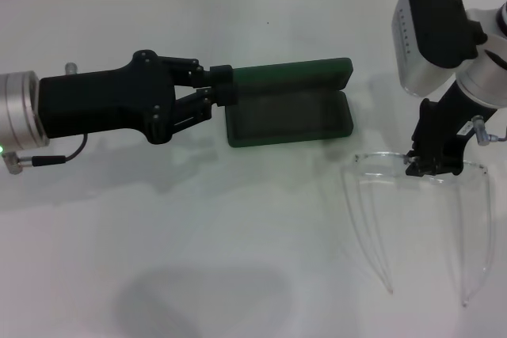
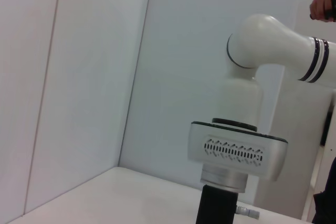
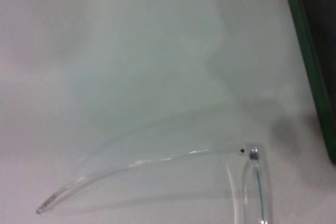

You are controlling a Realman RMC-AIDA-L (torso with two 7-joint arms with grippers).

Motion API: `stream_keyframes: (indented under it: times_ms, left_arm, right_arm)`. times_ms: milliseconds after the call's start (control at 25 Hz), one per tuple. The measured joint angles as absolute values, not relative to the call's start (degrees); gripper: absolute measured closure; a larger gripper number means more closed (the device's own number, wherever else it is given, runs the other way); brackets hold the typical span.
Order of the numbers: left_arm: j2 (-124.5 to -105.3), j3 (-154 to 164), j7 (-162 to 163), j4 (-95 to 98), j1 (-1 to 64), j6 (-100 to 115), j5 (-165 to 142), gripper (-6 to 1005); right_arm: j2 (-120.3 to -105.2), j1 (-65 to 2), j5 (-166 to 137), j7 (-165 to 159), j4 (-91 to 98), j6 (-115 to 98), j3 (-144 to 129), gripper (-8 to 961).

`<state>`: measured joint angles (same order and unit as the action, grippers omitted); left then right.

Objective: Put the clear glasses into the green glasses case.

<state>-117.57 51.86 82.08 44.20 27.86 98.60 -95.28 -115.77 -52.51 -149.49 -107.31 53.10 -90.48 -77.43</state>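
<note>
The green glasses case [image 1: 289, 116] lies open in the middle of the table, lid tipped back. My left gripper [image 1: 224, 89] reaches in from the left and is part open in the air, well above the case. The clear glasses [image 1: 379, 156] rest on the table to the right of the case, temples unfolded and pointing toward the table's front. My right gripper [image 1: 425, 168] comes down from above and is shut on the middle of their front frame. The right wrist view shows one clear temple [image 3: 157, 158], its hinge, and the case's green edge [image 3: 310, 66].
White table [image 1: 198, 259] with a white wall behind it. The left wrist view shows the wall, the table's far corner, my right arm's white wrist housing [image 2: 239, 150], and a person's hand and dark clothing at the right edge.
</note>
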Motion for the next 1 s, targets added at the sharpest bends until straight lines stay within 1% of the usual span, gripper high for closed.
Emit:
stream_keyframes:
  times_ms: [240,400,560,600,640,720,1000]
  left_arm:
    - [-116.89,51.46,82.46,44.21,27.94,98.6,-95.03,767]
    - [-116.81,50.14,82.78,44.44,28.28,98.73,-94.87,768]
    - [-116.49,49.78,83.64,44.88,28.46,98.95,-94.49,768]
    - [-116.32,49.78,83.83,44.91,28.55,98.98,-94.21,769]
    - [-116.16,49.77,83.93,44.92,28.62,99.0,-93.86,771]
    - [-115.73,49.77,84.08,44.92,28.65,99.12,-92.83,774]
    - [-114.14,49.74,85.03,44.92,28.66,102.88,-88.2,784]
  right_arm:
    - [-115.56,-50.32,-149.45,-110.03,58.11,-91.11,-76.4,853]
    - [-115.58,-48.66,-149.2,-111.25,62.95,-95.29,-73.11,854]
    - [-115.66,-45.12,-148.8,-112.89,71.11,-100.33,-69.55,854]
    - [-115.61,-43.72,-148.28,-113.43,73.99,-101.11,-68.68,854]
    - [-115.61,-43.72,-148.28,-113.43,73.99,-101.11,-68.68,855]
    - [-115.5,-40.42,-146.39,-114.73,81.29,-103.27,-64.39,855]
    - [-115.54,-36.47,-137.86,-113.92,89.89,-105.48,-53.79,871]
